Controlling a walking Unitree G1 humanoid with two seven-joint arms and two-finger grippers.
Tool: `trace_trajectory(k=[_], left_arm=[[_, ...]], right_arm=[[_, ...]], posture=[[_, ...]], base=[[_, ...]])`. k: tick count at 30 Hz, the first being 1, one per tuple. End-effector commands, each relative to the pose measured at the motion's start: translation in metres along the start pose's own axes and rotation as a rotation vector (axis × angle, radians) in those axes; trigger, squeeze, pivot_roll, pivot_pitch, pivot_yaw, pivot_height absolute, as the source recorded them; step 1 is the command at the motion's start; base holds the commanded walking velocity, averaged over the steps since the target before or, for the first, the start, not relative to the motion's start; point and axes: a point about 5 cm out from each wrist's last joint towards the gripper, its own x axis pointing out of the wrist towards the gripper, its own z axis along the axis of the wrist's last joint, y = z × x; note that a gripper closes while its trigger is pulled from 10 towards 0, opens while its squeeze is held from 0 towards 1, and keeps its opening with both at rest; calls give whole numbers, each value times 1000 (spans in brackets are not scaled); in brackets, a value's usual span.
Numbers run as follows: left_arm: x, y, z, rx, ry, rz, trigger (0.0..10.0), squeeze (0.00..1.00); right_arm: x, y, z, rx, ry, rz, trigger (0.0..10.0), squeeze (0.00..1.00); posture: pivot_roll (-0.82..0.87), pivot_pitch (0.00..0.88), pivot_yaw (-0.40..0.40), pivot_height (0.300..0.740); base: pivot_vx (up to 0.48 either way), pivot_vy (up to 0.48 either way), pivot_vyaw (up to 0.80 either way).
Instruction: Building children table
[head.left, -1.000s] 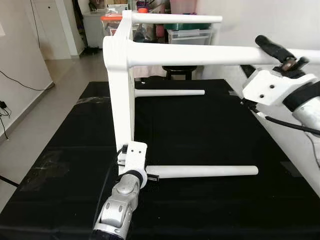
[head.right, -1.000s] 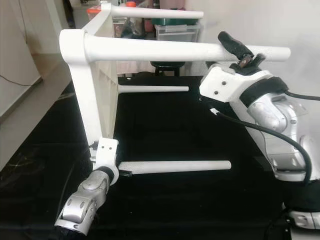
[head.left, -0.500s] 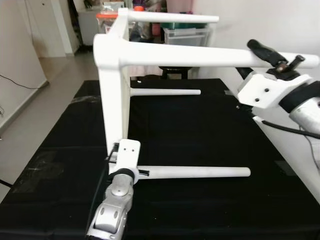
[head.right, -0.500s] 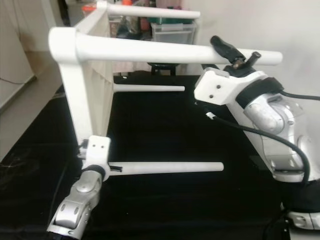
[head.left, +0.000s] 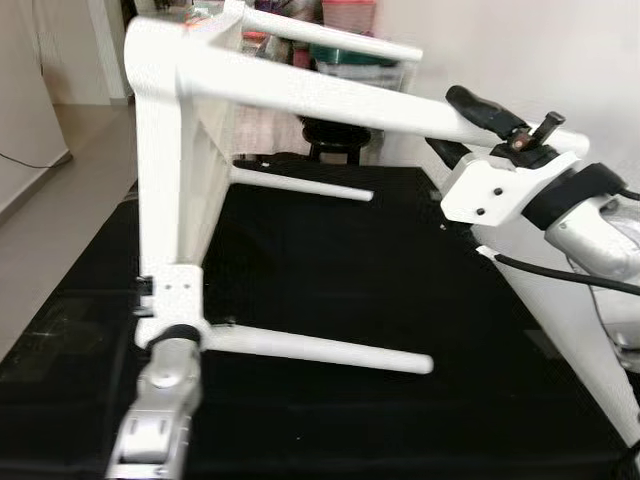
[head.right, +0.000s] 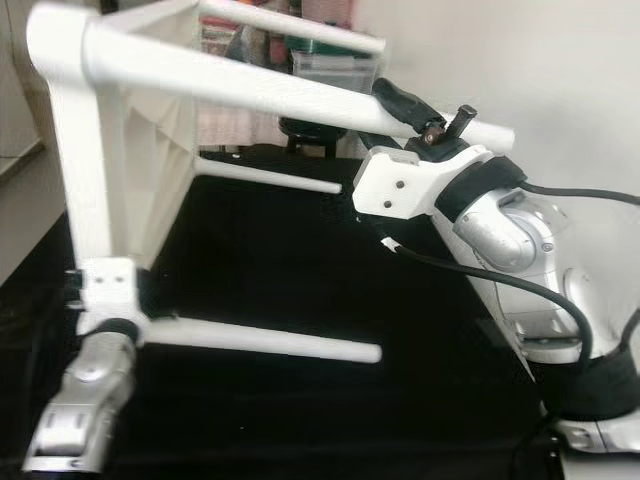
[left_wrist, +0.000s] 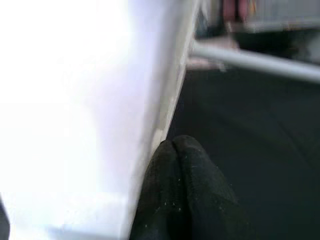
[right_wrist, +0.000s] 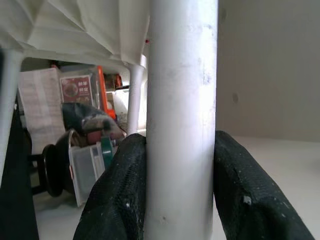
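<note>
A white children's table (head.left: 160, 180) lies on its side on the black-covered worktop (head.left: 330, 260), its top upright at the left and its legs pointing right. My right gripper (head.left: 490, 112) is shut on the upper near leg (head.left: 320, 100), close to its free end; the right wrist view has that leg (right_wrist: 182, 75) clamped between both black fingers (right_wrist: 120, 195). My left gripper (left_wrist: 174, 150) is low at the near bottom corner of the top, by the lower near leg (head.left: 320, 350). Its fingertips are pressed together against the white edge (left_wrist: 100, 100).
A white slanted panel (head.left: 565, 330) runs down beside my right arm at the worktop's right edge. Behind the worktop stand a black stool (head.left: 330, 135) and plastic storage boxes (head.left: 360, 60). Open floor (head.left: 60, 190) lies to the left.
The whole picture has shifted and come closer. The table's legs now slope down toward the right instead of lying level. Both grippers keep their places on the table.
</note>
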Motion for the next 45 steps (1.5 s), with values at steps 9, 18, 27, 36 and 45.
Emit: trace_trajectory(k=[9,18,27,36,45], left_arm=[[45,203,133,179,-296,528,10000,0],[81,145,194,80,-400,205,10000,0],[58,-17,128,-92,-253,-610,10000,0],[24,-54,83,-203,-120,-706,10000,0],[-11,-43,58,-261,-95,-656,10000,1000]], right_arm=[[-78,62,-103,408,774,96,0,0],[-93,152,-78,829,879,213,0,0],[-77,210,-62,1006,909,211,0,0],[-70,210,-57,1022,910,207,10000,0],[-80,188,-46,1089,732,81,10000,1000]], posture=[[-69,1,-49,740],[-23,5,-34,740],[-13,3,-14,740],[-7,5,-10,740],[-23,1,-10,740]], base=[[0,0,0],[0,0,0],[0,0,0],[0,0,0],[0,0,0]])
